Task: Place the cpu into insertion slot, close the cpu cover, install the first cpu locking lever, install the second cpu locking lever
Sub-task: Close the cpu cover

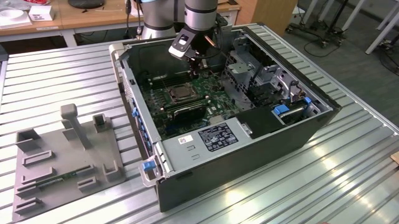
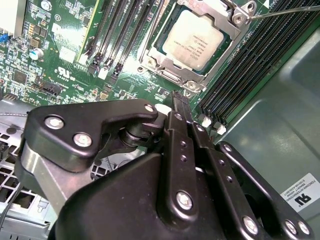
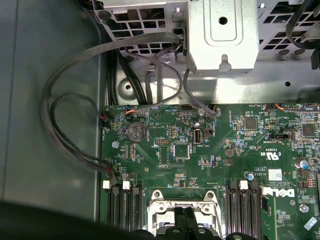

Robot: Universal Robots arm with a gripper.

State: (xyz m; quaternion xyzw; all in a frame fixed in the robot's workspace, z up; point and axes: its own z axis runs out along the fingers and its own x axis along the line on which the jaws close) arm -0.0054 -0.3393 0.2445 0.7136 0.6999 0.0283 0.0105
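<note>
A ribbed metal worktop (image 1: 349,177) carries an open case (image 1: 249,154) on its side. Inside, the cpu (image 2: 197,40) lies flat in the slot (image 2: 150,64), with the cover (image 2: 172,76) down around it, likely to keep it seated. A thin lever (image 2: 285,10) juts out beside the slot. The claw (image 2: 179,100), pinched narrow and empty, hangs point-down just beside the slot, the arm (image 1: 201,11) upright above it.

Dull silver-grey cpu (image 2: 196,41); brighter silver cover (image 2: 172,76); green board (image 3: 210,150), speckled with tiny parts; black memory slots (image 2: 250,65); black tool (image 2: 178,100); pale grey tabletop (image 1: 62,74), ridged in stripes; blue clip (image 1: 148,165); grey case wall (image 3: 30,50).
</note>
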